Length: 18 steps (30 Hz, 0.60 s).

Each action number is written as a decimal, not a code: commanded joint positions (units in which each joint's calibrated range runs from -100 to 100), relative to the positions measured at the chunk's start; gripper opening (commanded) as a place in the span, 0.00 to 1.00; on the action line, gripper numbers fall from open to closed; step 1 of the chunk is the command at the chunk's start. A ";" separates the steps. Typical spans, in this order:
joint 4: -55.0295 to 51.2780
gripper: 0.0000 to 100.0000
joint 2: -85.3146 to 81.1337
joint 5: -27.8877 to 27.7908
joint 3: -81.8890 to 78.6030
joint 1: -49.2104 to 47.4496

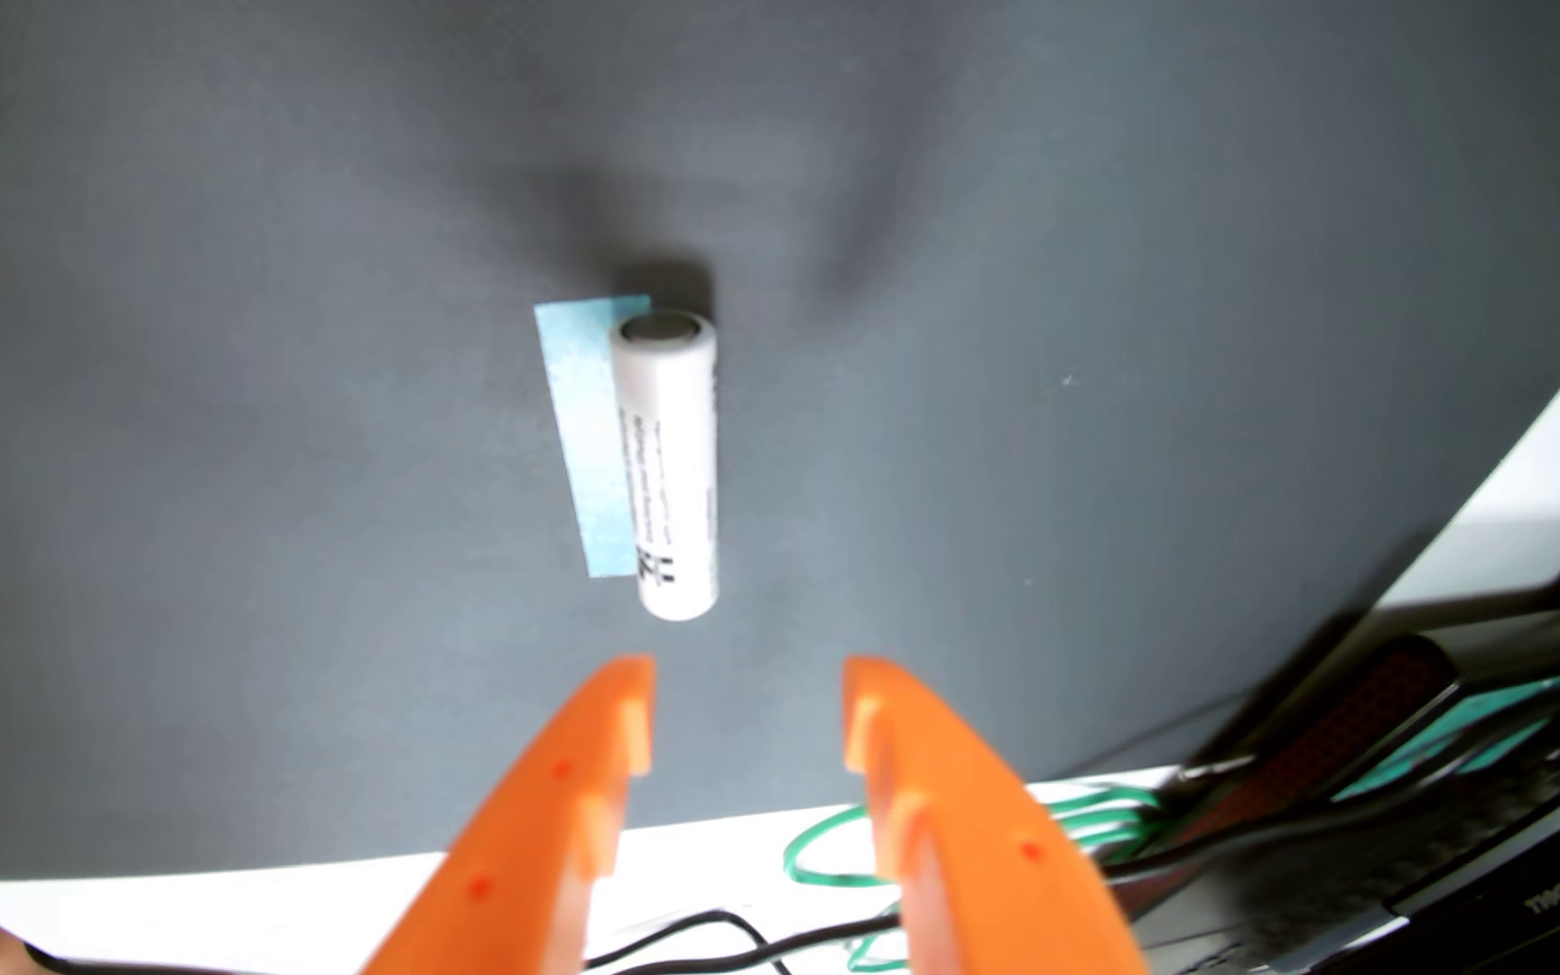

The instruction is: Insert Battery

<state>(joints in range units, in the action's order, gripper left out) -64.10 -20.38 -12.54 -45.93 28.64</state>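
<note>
In the wrist view a white cylindrical battery with black print lies on a dark grey mat, its metal end pointing away from me. It rests along the right edge of a light blue strip of tape. My gripper has two orange fingers that enter from the bottom edge. It is open and empty, and its tips sit just short of the battery's near end, slightly to the right of it. No battery holder is in view.
The mat ends at a white surface along the bottom. Green wire and black cables lie there. Dark electronic equipment with cables crowds the bottom right corner.
</note>
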 commanded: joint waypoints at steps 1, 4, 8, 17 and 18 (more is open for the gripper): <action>-0.42 0.12 -0.83 0.18 0.32 -0.42; -0.42 0.12 -0.42 0.18 0.23 0.64; -0.42 0.12 -0.25 0.34 0.05 0.76; -0.42 0.12 -0.25 1.16 -2.20 0.64; -0.42 0.12 -0.25 1.16 -2.56 0.64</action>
<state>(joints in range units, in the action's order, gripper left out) -64.10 -20.47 -11.47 -48.19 29.29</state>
